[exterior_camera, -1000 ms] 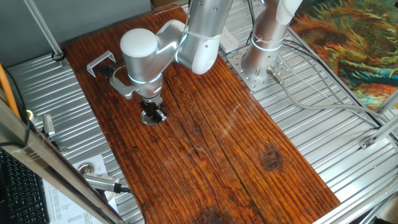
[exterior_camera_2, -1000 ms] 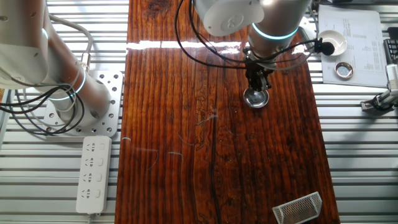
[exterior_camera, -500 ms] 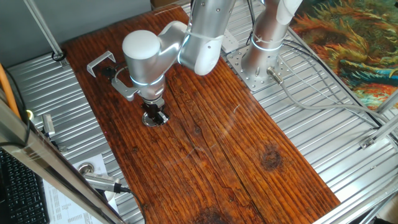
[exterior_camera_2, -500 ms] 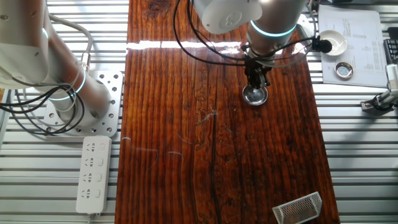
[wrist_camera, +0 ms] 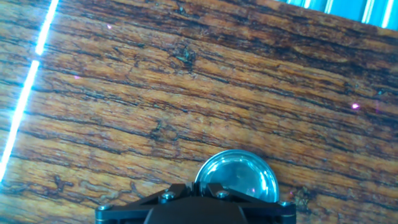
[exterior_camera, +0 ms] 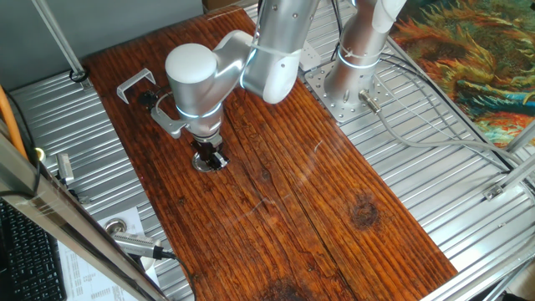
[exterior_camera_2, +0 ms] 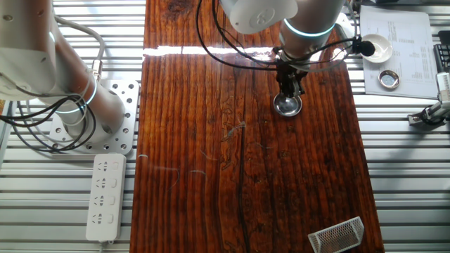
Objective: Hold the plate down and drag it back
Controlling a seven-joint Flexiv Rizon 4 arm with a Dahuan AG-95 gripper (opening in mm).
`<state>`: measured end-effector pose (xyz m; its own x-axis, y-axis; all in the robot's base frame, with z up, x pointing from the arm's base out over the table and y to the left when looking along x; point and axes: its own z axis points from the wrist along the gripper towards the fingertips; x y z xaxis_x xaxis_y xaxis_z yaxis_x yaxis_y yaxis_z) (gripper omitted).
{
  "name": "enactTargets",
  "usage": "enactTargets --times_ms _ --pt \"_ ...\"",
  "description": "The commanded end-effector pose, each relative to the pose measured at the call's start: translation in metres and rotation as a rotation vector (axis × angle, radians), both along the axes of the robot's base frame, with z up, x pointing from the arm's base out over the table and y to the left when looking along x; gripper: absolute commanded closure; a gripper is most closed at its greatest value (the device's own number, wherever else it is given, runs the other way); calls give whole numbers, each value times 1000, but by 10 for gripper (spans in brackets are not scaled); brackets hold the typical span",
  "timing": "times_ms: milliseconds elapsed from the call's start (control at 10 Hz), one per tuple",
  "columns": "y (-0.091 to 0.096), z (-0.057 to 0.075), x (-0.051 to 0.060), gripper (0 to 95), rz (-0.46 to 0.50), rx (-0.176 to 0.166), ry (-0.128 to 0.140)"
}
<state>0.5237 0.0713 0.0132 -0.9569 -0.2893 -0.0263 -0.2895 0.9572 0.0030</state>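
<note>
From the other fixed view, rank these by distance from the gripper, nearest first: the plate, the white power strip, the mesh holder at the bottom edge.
1. The plate: directly under the gripper, fingers on it.
2. The mesh holder: on the wooden board's lower right corner, well below the gripper.
3. The white power strip: off the board at lower left, farthest.

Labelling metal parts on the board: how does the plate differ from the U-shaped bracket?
Shape: the plate is a round disc lying flat; the bracket is a bent strip with its legs raised.
Contact: the gripper is down on the plate; the bracket sits untouched.
Position: the bracket lies close to the wooden board's edge; the plate lies further in.
Both are shiny silver metal.
</note>
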Motion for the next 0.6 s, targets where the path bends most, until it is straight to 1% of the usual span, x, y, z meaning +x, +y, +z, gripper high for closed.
enactTargets --times_ms 100,200,300,500,600 --pt "1 -8 -2 950 -8 8 5" --pt "3 -8 -3 950 -14 11 4" --pt "6 -9 -3 950 -17 10 -6" --pt "6 -9 -3 950 -18 6 -4" --pt "7 -9 -3 950 -19 7 2"
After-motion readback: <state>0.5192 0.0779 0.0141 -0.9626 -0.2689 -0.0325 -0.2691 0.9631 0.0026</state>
